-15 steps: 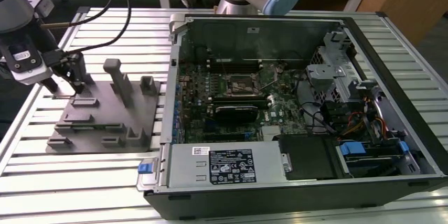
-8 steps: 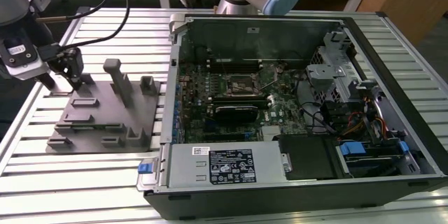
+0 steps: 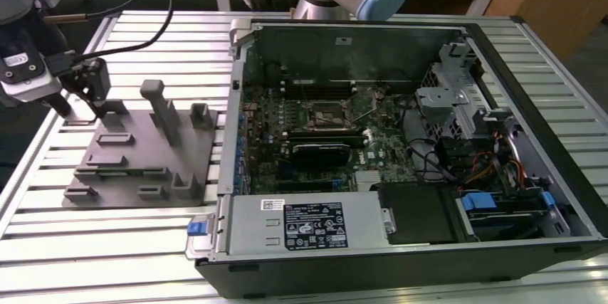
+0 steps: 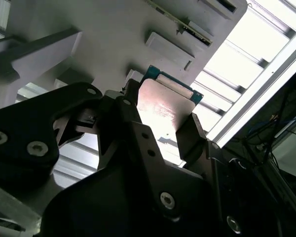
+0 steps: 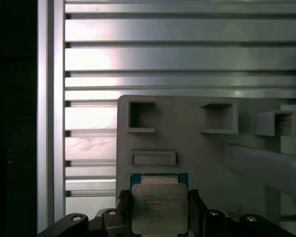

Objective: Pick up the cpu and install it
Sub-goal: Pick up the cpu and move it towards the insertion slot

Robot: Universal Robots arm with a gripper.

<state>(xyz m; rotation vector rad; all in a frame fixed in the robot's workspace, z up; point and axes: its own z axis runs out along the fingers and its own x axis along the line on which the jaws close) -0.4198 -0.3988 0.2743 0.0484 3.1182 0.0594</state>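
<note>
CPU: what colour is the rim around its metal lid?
Teal-green on the cpu; clearest in the first wrist view.

Exterior view: even overhead light, with soft shadows inside the computer case (image 3: pixel 399 48). Second wrist view: the bench (image 4: pixel 237 54) slats blow out white, glare washes the cpu (image 4: pixel 163 106), and the backlit hand (image 4: pixel 160 116) reads nearly black. First wrist view: one margin falls to black, perhaps shadow.

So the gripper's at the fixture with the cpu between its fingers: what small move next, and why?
Probably a short straight lift. The gripper looks shut on the cpu, low over the grey fixture; the socket lies off inside the open case, so clearing the fixture first seems safest.
</note>
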